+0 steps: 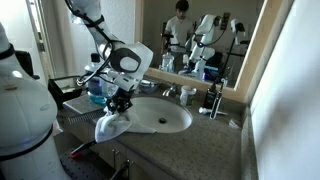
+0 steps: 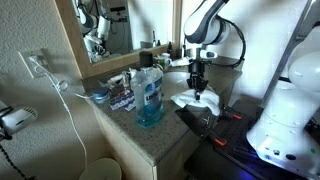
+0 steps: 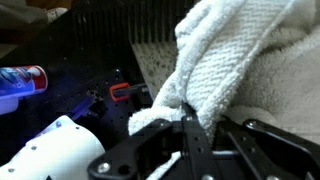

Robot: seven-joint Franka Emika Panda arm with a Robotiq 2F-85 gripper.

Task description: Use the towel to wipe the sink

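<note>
Towel: white terry cloth (image 1: 110,126), bunched and hanging under the gripper (image 1: 119,106). In an exterior view (image 2: 193,101) its lower folds spread at counter height.
Grip: fingers (image 3: 192,140) are clenched on a gathered fold. The wrist view shows the cloth (image 3: 235,55) narrowing into the pinch between the dark links.
Long axis: roughly straight down from the pinch, with most of the cloth below the fingertips and a little to one side.
Sink: white oval basin (image 1: 182,122) set in a speckled counter (image 1: 215,140), with the faucet (image 1: 171,93) at its back rim.
Key relation: the towel hangs at the basin's front rim, on the side away from the faucet, with the bowl just beside it. The coming move would have to go sideways into the bowl and down, I judge.
Contact: the cloth touches the rim.
Arm: only one arm in the scene, so there is no choice of reach.
Nearby: a blue bottle (image 2: 148,95) stands on the counter close behind the gripper.
Stage: towel secured, wiping of the bowl not yet under way, by my reading.
Risk: the loose folds may drag rather than press flat.
</note>
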